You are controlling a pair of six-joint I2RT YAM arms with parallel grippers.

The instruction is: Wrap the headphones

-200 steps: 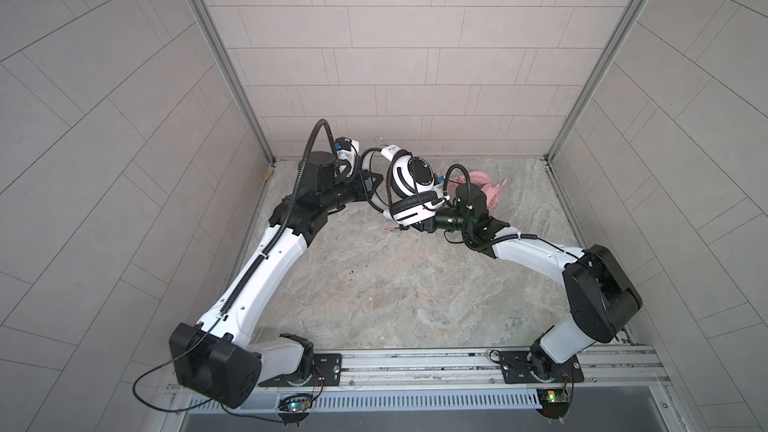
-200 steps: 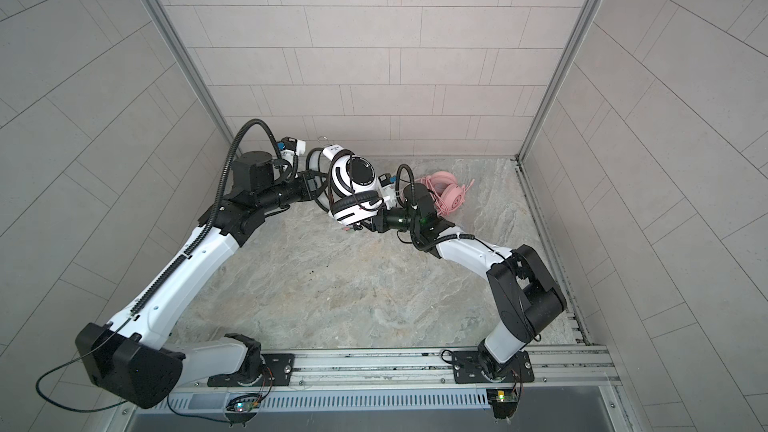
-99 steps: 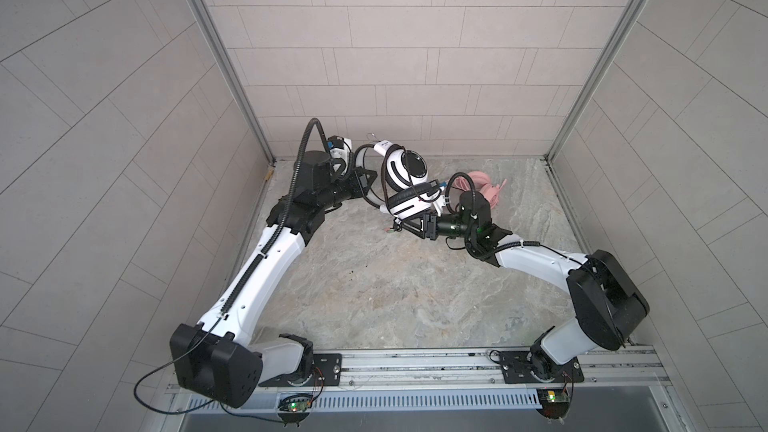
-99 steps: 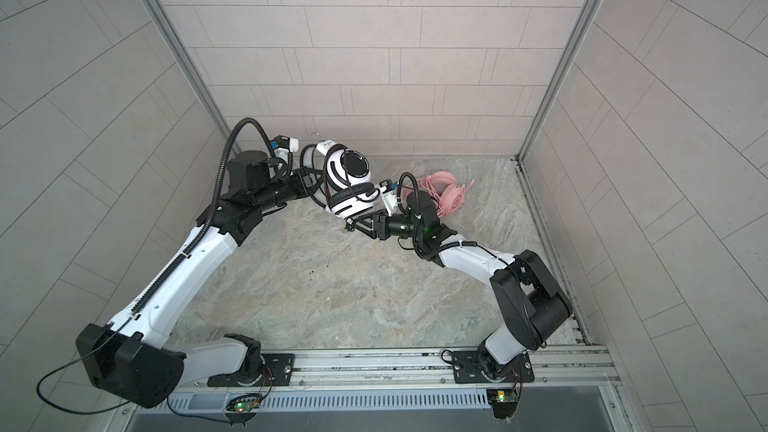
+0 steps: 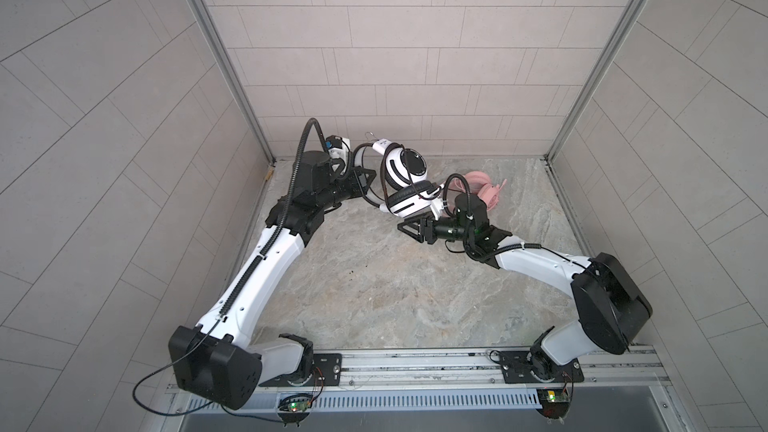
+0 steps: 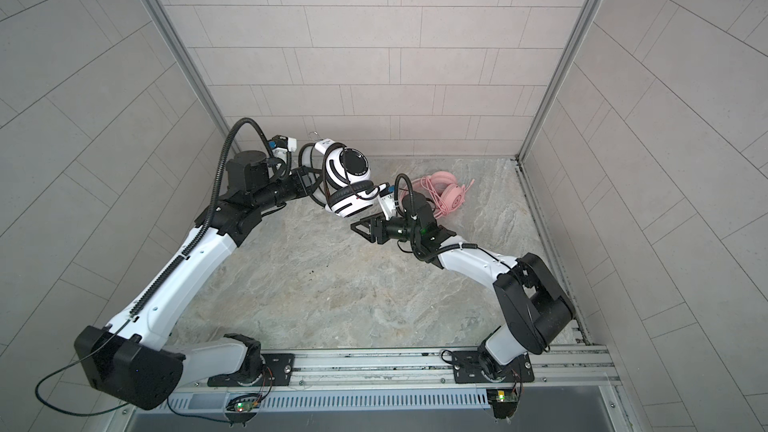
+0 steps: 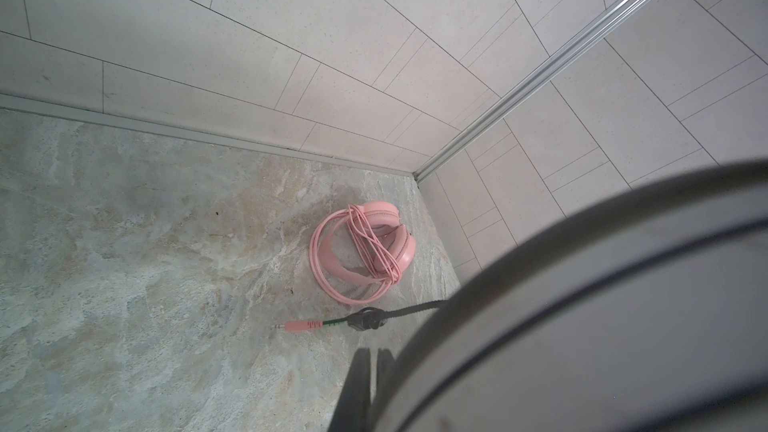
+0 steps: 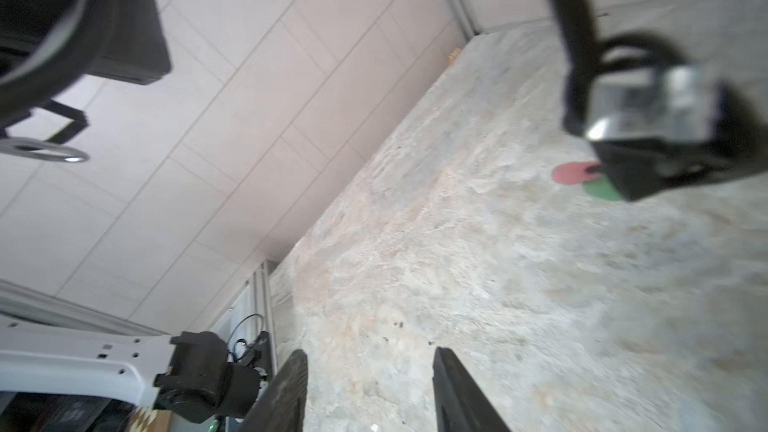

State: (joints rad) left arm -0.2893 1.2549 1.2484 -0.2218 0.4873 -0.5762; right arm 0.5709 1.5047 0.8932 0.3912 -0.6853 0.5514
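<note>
Gap between right gripper (image 5: 405, 228) and white-and-black headset (image 5: 405, 166) wider than before.

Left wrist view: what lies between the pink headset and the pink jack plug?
Only bare tabletop, seen in the left wrist view, separates the pink headset from the pink jack plug.

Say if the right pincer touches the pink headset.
Apart. In a top view the open right pincer points away from the pink headset, its wrist between them.

both top views: high, looking down, share tabletop (image 5: 374, 292) | wrists: close, oblique
</note>
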